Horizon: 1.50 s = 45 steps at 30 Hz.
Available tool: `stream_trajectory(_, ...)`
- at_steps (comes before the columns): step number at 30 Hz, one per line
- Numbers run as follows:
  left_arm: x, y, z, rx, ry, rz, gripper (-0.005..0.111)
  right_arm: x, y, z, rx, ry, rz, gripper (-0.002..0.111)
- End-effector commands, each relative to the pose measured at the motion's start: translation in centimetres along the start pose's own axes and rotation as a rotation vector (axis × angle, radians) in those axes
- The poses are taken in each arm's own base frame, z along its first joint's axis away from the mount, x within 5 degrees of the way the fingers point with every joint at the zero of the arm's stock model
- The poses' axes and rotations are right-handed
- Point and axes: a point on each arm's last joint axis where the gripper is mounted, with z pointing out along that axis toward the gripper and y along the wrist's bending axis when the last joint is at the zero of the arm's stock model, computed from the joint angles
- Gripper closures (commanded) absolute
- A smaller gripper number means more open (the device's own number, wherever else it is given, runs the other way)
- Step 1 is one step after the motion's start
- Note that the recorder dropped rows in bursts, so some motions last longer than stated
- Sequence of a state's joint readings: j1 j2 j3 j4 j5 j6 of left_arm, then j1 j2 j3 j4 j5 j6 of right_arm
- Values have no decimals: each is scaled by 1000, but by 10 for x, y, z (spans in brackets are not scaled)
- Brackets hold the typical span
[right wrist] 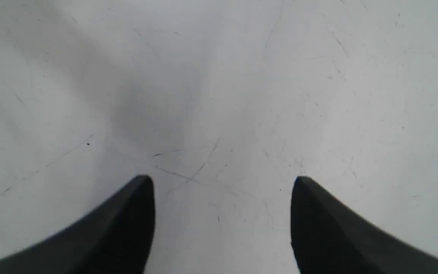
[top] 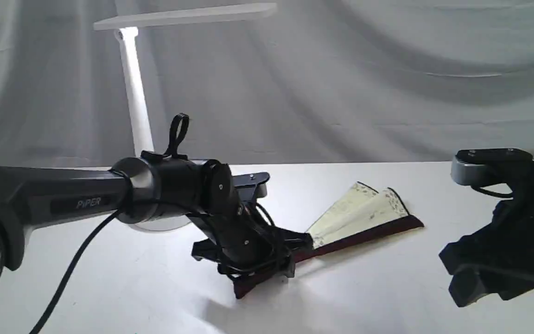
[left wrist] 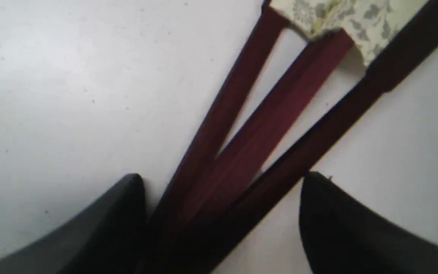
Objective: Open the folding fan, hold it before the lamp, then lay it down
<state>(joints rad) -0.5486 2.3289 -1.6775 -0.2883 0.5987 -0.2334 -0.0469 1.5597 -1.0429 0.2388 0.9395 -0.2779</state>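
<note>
The folding fan (top: 364, 215) lies partly spread on the white table (top: 387, 297), cream pleats toward the back right and its maroon ribs (left wrist: 242, 144) converging toward the front left. My left gripper (top: 248, 265) hangs low over that narrow rib end. In the left wrist view the left gripper (left wrist: 221, 179) stands open, its black fingers either side of the ribs, the dark guard running close past one fingertip. My right gripper (top: 471, 273) is off to the right, well clear of the fan, open over bare tabletop (right wrist: 221, 179). The lamp (top: 132, 93) stands at the back left.
A grey draped cloth (top: 364, 83) hangs behind the table. The left arm (top: 63, 199) and its black cable stretch across the front left, hiding most of the lamp's round base.
</note>
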Motion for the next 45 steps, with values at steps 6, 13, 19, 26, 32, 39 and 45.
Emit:
stream_trajectory(6,-5,-2,-1,22,-55,-288,49,0,2,-1,-28,-21,31,55)
stream_trajectory(13,-9,-3,-1,35,-89,-323,49,0,2,-1,-28,-21,31,55)
stream_trajectory(19,-10,-1,-8,-11,-100,-134,49,-1,3,-1,-35,-30,38,55)
stream_trajectory(26,-18,-5,-35,-44,-138,-35,49,-2,3,-1,-43,-39,46,55)
stream_trajectory(32,-16,-9,-58,-70,-90,36,49,-5,2,-1,-32,-74,47,55)
stream_trajectory(39,-7,2,-83,-228,46,216,49,-11,4,-2,-53,-133,78,55)
stream_trajectory(45,0,16,-97,-393,161,291,49,-12,7,-2,-89,-148,101,55)
